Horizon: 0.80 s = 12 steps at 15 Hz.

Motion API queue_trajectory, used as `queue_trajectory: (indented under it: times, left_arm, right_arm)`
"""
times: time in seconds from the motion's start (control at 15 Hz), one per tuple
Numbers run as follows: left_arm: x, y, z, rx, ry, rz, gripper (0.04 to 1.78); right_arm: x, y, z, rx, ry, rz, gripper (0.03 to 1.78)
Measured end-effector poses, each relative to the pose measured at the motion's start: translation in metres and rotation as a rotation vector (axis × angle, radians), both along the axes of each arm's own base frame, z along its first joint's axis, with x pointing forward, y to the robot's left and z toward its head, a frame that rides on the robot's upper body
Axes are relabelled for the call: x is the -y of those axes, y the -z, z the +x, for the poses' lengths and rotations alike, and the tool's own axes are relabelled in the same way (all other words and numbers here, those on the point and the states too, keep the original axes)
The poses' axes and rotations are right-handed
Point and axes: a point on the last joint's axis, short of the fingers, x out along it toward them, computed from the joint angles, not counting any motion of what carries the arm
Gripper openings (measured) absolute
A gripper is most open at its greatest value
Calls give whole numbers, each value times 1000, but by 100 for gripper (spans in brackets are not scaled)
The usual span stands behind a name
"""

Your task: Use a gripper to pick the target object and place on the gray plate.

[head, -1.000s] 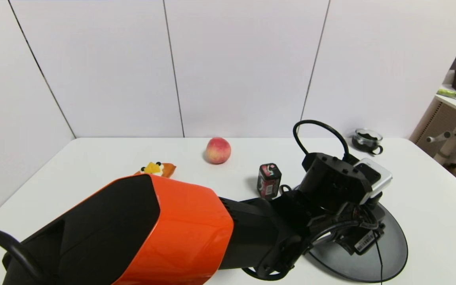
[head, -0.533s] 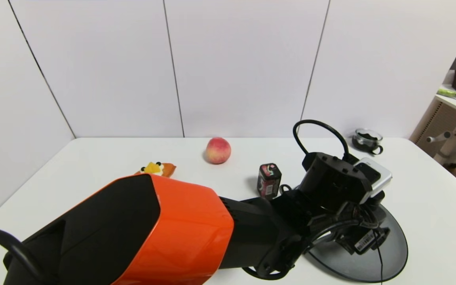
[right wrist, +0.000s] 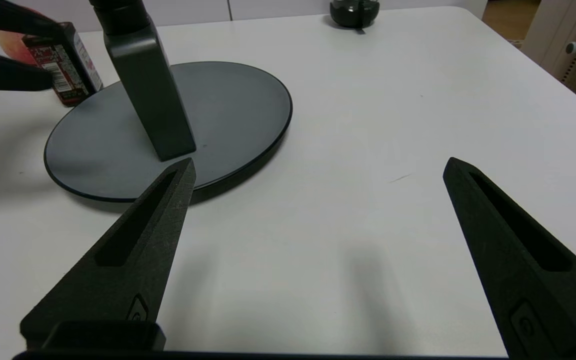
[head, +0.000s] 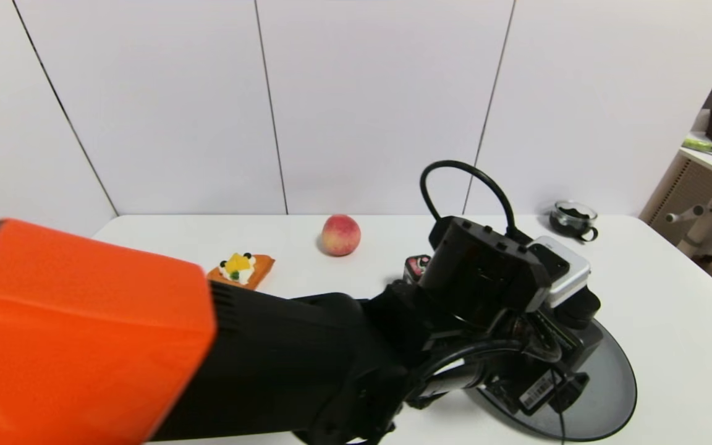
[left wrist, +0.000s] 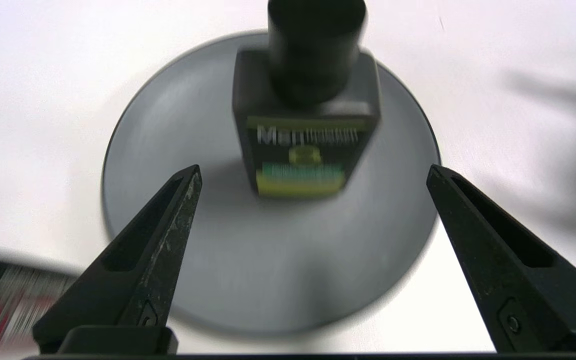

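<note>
- White desk [head: 671, 321] set against pale panelled walls; a shelf unit stands off the robot's right side.
- Gray plate [right wrist: 238, 107]: on the desk toward the robot's right, near the front edge.
- Target object [left wrist: 305, 117]: dark bottle with black cap and green label, standing upright on the gray plate, free of any grip. In the right wrist view it [right wrist: 150, 90] rests on the plate's surface, well inside the rim.
- Task status, by judgement: the placing looks done; only clearing the arm away from the plate appears to be left.
- Left end effector [left wrist: 313, 180]: fingers spread wide, holding nothing, poised above the plate on the near side of the bottle, with the bottle beyond the fingertips and not between them.
- Left arm [head: 84, 346]: reaches from the robot's left across the desk front, wrist above the plate's left part.
- Right end effector [right wrist: 318, 170]: fingers spread, empty, low over bare desk just beside the plate; idle.
- Other items: small red-black tin [right wrist: 65, 67] just beside the plate's rim; peach [head: 340, 234], pastry slice [head: 241, 269] and glass cup [head: 573, 219] well apart.
</note>
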Motion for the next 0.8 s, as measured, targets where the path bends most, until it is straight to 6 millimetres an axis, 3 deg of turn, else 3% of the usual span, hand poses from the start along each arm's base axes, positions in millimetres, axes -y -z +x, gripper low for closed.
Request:
queue_trajectory:
  times: [0.4, 0.8]
  left_arm:
    - [-140, -31, -32, -3, -138, 9, 167]
    - [-273, -36, -69, 91, -458, -90, 168]
  right_arm:
    - [0, 0, 0, 0, 0, 0, 171]
    - [0, 0, 0, 0, 0, 0, 171]
